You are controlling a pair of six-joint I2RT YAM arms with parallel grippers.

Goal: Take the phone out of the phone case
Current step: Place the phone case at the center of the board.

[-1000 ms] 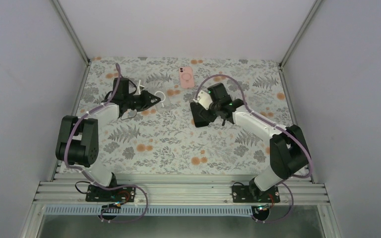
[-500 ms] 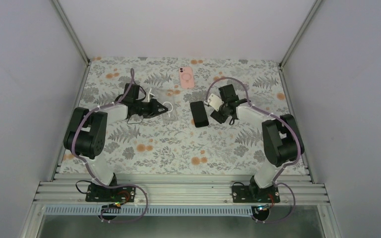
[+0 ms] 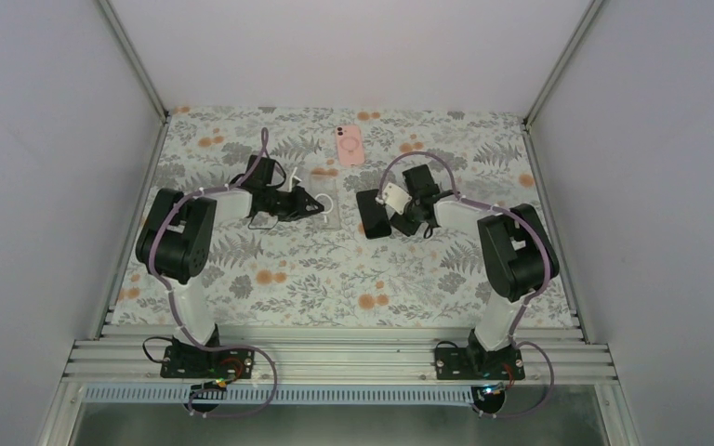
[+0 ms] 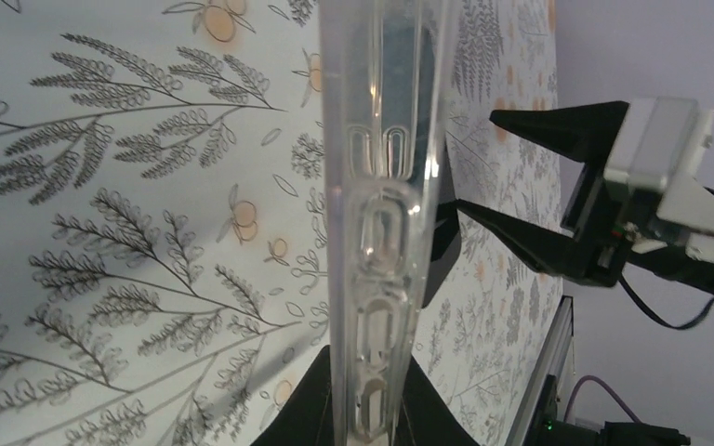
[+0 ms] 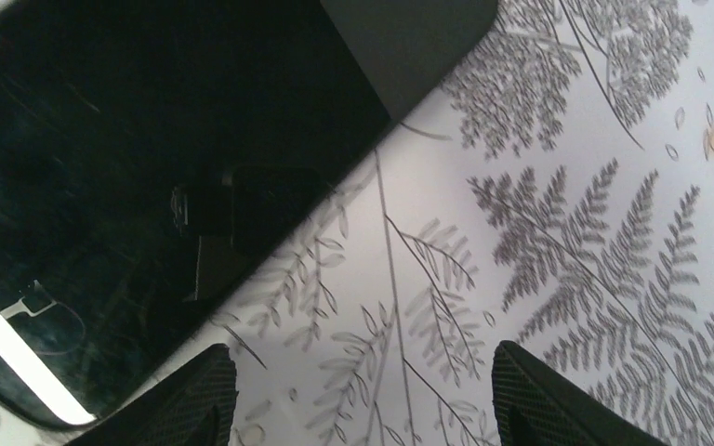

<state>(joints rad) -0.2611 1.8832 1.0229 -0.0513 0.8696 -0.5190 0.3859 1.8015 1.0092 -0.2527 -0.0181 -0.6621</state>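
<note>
- While clenched on the clear phone case [image 4: 386, 186], holds it roughly flat, pinched at a long edge between the two black fingers [image 4: 302, 418] of the left gripper [image 3: 316, 203].
- Shows, through the transparent wall of that case, the moulded button slots and the black phone behind.
- Cannot tell whether the lower edge of the case touches the cloth or hangs just above it.
- Finds the black phone [image 3: 373, 214] outside the case: flat on the cloth, glass side up, near the middle of the table, between the two grippers and apart from the case.
- In the right wrist view, fills the upper left with that dark screen, a bright strip of light reflected near one rounded corner.
- Spreads the right gripper [image 5: 363, 409] released, fingertips [image 5: 558, 400] wide apart, with only patterned cloth between them and nothing grasped.
- Sets one of those fingertips just beside the long edge of the black phone; cannot tell about contact there.
- From the left wrist view, points the parted black jaws of the right gripper toward the held case, apart from it.
- Leaves a pink phone [image 3: 350, 145] lying back-up at the far end of the cloth, well apart from both grippers.
</note>
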